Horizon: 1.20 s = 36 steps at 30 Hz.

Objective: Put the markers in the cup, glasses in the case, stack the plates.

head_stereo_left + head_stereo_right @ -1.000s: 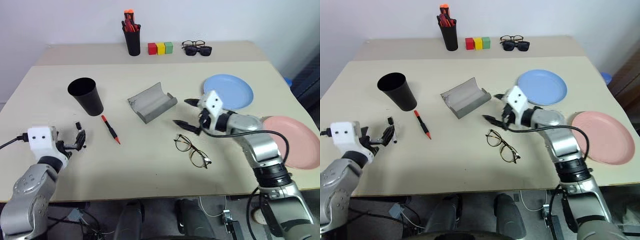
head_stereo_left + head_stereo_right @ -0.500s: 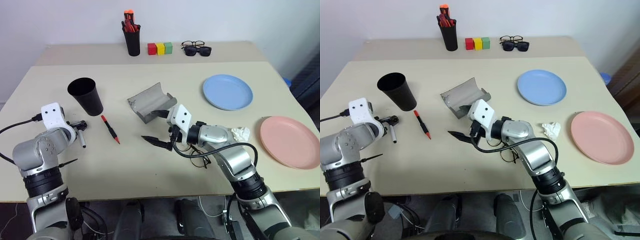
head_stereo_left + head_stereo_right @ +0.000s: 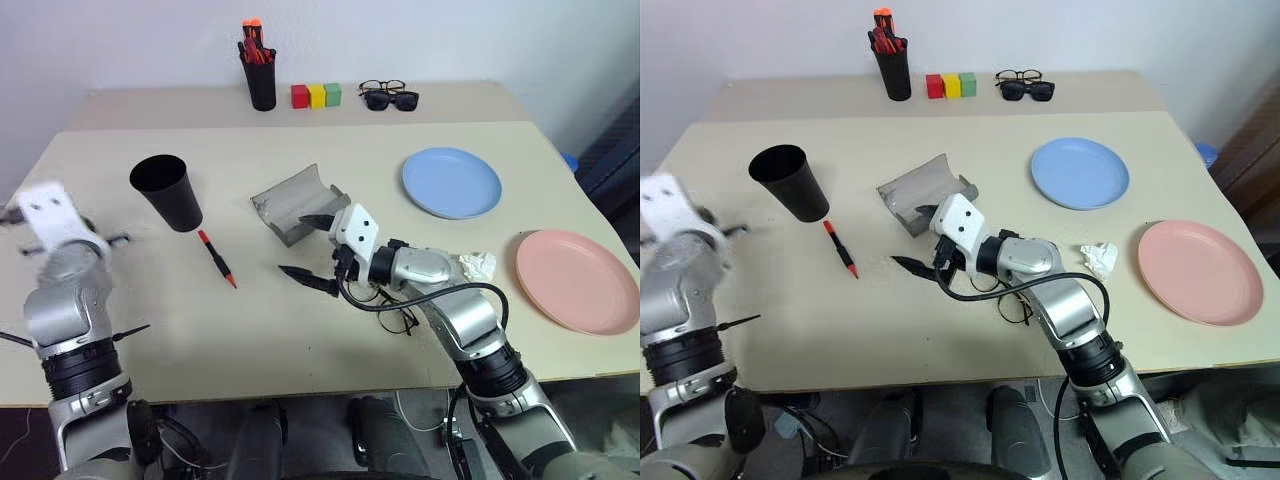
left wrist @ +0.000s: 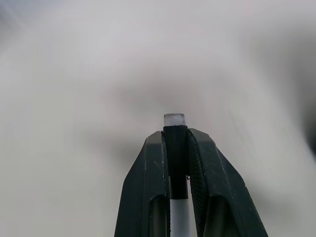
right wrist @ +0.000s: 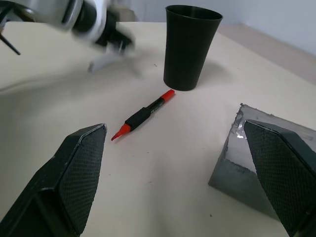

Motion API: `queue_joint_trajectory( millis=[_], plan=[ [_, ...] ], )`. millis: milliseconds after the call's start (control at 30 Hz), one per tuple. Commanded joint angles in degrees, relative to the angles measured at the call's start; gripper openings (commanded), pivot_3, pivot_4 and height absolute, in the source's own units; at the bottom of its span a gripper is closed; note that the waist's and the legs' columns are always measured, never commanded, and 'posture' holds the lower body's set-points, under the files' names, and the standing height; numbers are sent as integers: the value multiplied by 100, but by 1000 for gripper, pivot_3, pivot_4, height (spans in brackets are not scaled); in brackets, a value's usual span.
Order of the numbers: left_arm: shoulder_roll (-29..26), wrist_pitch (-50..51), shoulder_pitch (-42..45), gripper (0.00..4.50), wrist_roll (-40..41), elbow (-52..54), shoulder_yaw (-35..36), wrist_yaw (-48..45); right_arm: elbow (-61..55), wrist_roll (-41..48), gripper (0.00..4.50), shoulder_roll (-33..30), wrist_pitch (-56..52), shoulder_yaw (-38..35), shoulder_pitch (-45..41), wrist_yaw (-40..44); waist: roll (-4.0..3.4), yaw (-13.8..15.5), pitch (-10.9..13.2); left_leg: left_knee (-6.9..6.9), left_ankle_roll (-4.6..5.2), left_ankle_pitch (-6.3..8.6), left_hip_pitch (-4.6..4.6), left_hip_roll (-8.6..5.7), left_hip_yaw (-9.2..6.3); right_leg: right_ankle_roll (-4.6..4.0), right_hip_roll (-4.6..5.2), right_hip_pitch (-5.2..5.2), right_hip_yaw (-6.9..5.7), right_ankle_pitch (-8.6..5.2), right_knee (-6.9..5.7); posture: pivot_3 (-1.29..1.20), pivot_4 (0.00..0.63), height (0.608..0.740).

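My left gripper (image 4: 175, 133) is shut on the short black-and-white marker (image 4: 178, 212) and holds it in the air at the table's left edge, left of the black cup (image 3: 165, 190). It also appears blurred in the head view (image 3: 108, 240). The red-ended marker (image 3: 217, 259) lies on the table just in front of the cup. My right gripper (image 3: 306, 245) is wide open and empty, hovering near the table's middle in front of the grey case (image 3: 290, 205). The wire-frame glasses (image 3: 398, 318) lie partly hidden under my right forearm. The blue plate (image 3: 452, 183) and pink plate (image 3: 578, 280) sit apart on the right.
A crumpled white paper (image 3: 477, 266) lies between the plates and my right arm. At the back stand a pen holder (image 3: 259, 80) with red pens, coloured blocks (image 3: 312, 96), and sunglasses with another pair (image 3: 390, 97).
My left gripper shut on the black-and-white marker and lifted it up and to the left off the table. My right arm swung left from the blue plate to the case, still open.
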State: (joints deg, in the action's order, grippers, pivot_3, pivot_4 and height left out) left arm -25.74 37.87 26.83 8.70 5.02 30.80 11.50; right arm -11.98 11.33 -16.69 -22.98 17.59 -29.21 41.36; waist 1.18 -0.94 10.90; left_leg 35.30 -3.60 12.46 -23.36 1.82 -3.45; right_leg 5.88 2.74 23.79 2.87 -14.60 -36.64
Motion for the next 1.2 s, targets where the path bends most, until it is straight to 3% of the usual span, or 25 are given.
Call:
queue_joint_trajectory(
  millis=[33,300,667,800,833,1033,1167,1200],
  plan=[
    [-39,-1882,859,45,394,632,100,-484,163,-24,4500,263,310,-108,-335,-137,24,69,1,-4,-14,-8,-8,0,-3,0,2,2,-6,0,2,0,150,740],
    [36,-3206,1553,45,-306,-1037,-1262,-1077,708,-128,4500,766,683,-324,-765,-593,16,3,-6,-9,-14,-9,1,-6,0,18,4,-25,-7,13,42,0,150,740],
    [255,-4192,1352,45,-295,-2387,-1412,-1210,569,-152,4500,747,702,-392,-656,-768,16,-14,-4,-15,-11,-7,-7,-2,1,15,-1,-2,-3,14,23,0,150,740],
    [293,-4322,1371,1897,-283,-2554,-1346,-1142,563,-125,4500,733,706,-417,-657,-789,16,-1,-4,-13,-11,-8,-7,-3,1,15,-1,-3,-3,14,23,0,150,740],
    [318,-4321,1387,2334,-184,-2461,-1274,-1137,544,-112,4500,740,694,-416,-656,-794,16,-2,-4,-13,-11,-8,-7,-3,1,15,-2,-3,-3,14,23,0,150,740],
    [487,-3869,1122,2334,580,-1091,-1146,-1441,508,-96,4500,704,667,-378,-614,-754,17,-21,-4,-14,-11,-8,-7,-2,-1,15,-2,-2,-3,15,21,0,150,740],
    [264,-2567,48,2334,1422,758,-1538,-2257,523,-92,4500,671,654,-365,-581,-700,16,-49,-4,-16,-11,-8,-5,-1,1,14,-2,-2,0,14,20,0,150,740],
    [132,-2210,-290,2604,1673,1207,-1617,-2469,538,-93,4500,660,660,-374,-578,-685,14,-51,-3,-17,-11,-7,-4,0,1,14,-2,-2,1,14,20,0,150,740]
  ],
)
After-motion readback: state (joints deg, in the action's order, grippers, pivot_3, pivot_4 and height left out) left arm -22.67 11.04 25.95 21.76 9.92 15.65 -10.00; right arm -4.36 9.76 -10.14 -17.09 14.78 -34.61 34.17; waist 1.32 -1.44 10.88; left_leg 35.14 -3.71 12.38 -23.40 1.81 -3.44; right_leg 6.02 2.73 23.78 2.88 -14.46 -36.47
